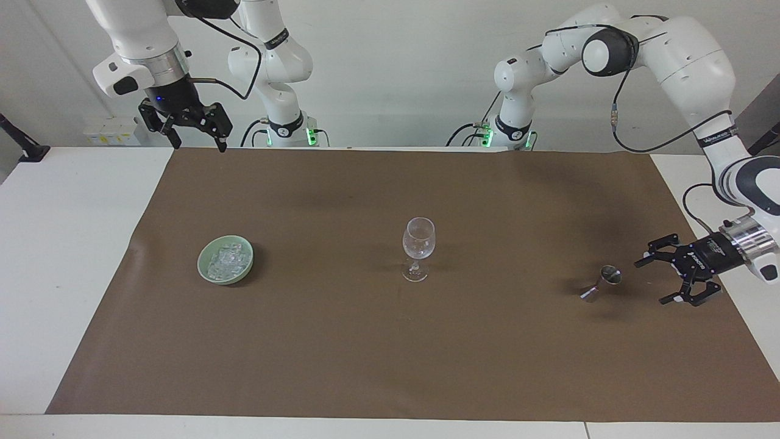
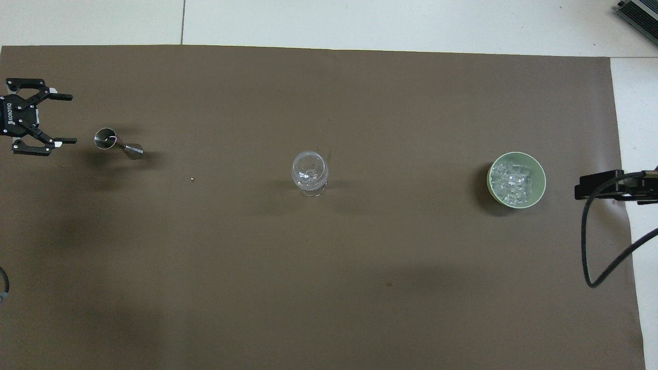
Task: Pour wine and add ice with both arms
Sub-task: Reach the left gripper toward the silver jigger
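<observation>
Nothing is poured yet: the clear stemmed wine glass (image 1: 418, 247) is empty; the small steel jigger (image 1: 602, 283) well away from it is approached by the spread, empty left gripper (image 1: 653, 280); the right gripper (image 1: 194, 141) is likewise spread, idle above.

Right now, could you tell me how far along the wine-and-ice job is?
Nothing is done: the wine glass looks empty and the ice sits in its green bowl. The left pincer, open, is beside the metal jigger, not touching; the right pincer waits open. Pouring and icing remain.

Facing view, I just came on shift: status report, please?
Left claw open beside jigger. Right claw open, waiting. Ice in bowl. Wine glass between.
</observation>
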`<state>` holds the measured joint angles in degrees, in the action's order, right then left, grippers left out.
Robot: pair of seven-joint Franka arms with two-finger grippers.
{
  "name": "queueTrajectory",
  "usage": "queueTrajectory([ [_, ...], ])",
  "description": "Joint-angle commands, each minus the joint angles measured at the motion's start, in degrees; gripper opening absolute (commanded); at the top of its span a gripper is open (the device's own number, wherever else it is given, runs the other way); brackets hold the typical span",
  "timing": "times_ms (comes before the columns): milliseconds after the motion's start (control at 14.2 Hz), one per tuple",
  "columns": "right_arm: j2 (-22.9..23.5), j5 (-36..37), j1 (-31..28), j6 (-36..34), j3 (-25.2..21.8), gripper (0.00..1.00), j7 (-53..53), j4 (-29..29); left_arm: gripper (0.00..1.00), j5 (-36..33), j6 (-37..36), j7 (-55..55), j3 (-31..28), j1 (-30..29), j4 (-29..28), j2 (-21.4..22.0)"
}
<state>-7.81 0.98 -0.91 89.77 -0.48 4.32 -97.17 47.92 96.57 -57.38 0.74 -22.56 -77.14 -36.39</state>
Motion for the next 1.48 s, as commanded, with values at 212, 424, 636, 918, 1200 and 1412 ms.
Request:
queueTrajectory([
  [212, -1.2, -0.1, 0.0, -0.6, 0.0, 1.0, 0.9, -0.9, 1.0, 6.8, 0.9, 5.4, 0.6, -1.7, -7.3, -0.6],
  [424, -1.2, -0.1, 0.0, -0.6, 0.0, 1.0, 0.9, -0.9, 1.0, 10.4, 2.2, 9.5, 0.6, -1.8, -11.9, -0.3],
  [636, -1.2, -0.1, 0.0, -0.6, 0.0, 1.0, 0.9, -0.9, 1.0, 14.3, 5.1, 11.1, 0.6, -2.1, -17.3, 0.4],
  [918, -1.2, -0.1, 0.0, -0.6, 0.0, 1.0, 0.9, -0.9, 1.0, 18.8, 6.2, 12.2, 0.6, -2.7, -20.7, 0.7],
  [1200, -1.2, -0.1, 0.0, -0.6, 0.0, 1.0, 0.9, -0.9, 1.0, 23.3, 5.6, 18.3, 0.7, -2.8, -26.2, 2.8],
  [1412, -1.2, -0.1, 0.0, -0.6, 0.0, 1.0, 0.9, -0.9, 1.0, 25.8, 5.2, 20.7, 0.7, -2.8, -28.3, 3.4],
])
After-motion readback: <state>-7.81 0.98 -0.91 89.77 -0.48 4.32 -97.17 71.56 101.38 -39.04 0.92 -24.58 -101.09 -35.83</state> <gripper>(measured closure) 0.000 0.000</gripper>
